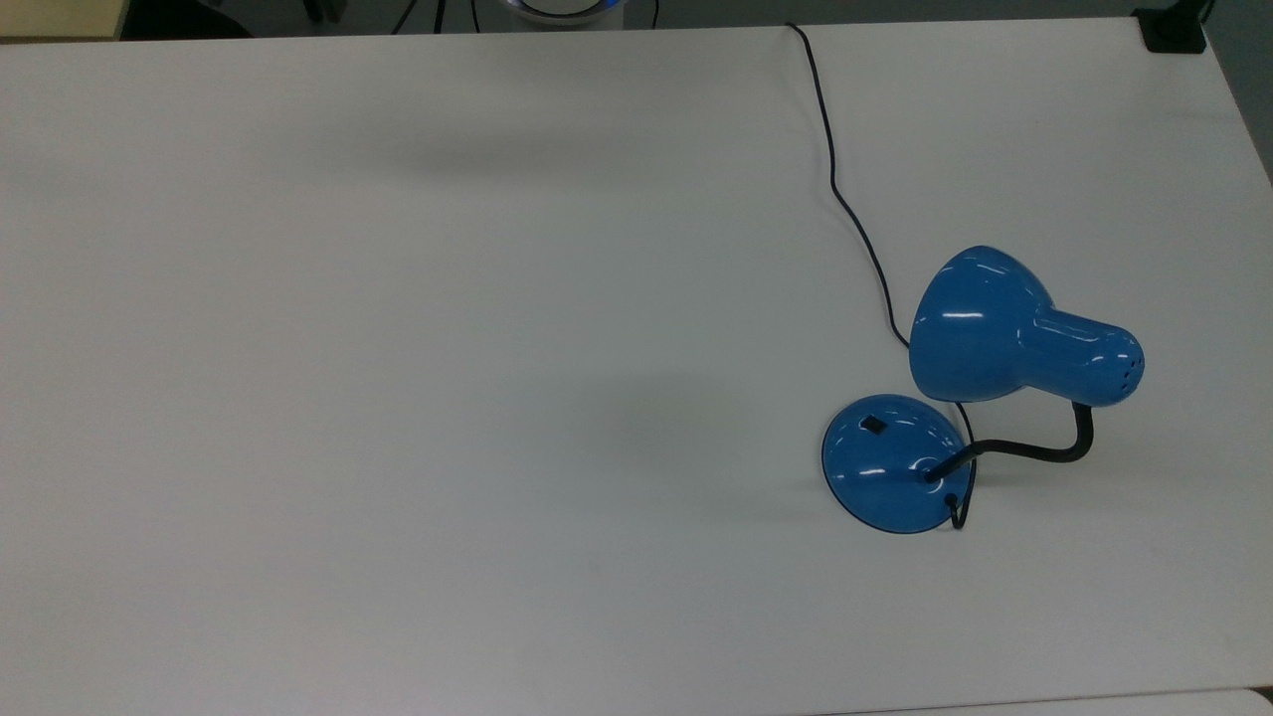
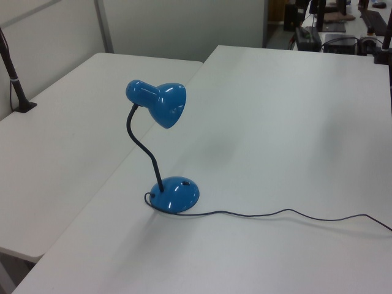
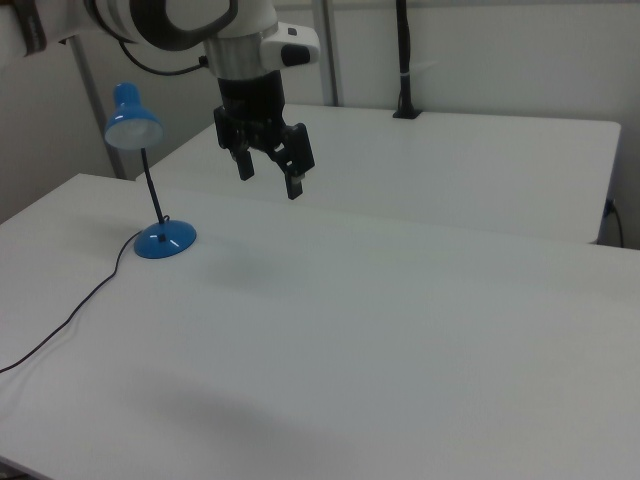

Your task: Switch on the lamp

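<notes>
Surface: white desk, matte, carrying the lamp and its cord; a second white desk adjoins it beyond the lamp in the left view.
Background: pale partition walls in the left and right views; a black post is clamped at the far edge of the adjoining desk in the right view.
Lamp: glossy blue, standing upright on the desk, toward the top view's right and somewhat near its lower edge; in the right view it stands at the far left of the desk.
Base: round, domed, flat on the desk, with a small black switch on its upper surface.
Neck: black, bent, rising from the base to the shade.
Shade: bell-shaped, tilted, mouth facing down and to the left view's right.
Cord: thin, black, leaving the base and trailing across the desk to the top view's upper edge.
Gripper: released, fingers spread apart and pointing down, holding nothing; suspended above the desk, to the right view's right of the lamp and well apart from it.
</notes>
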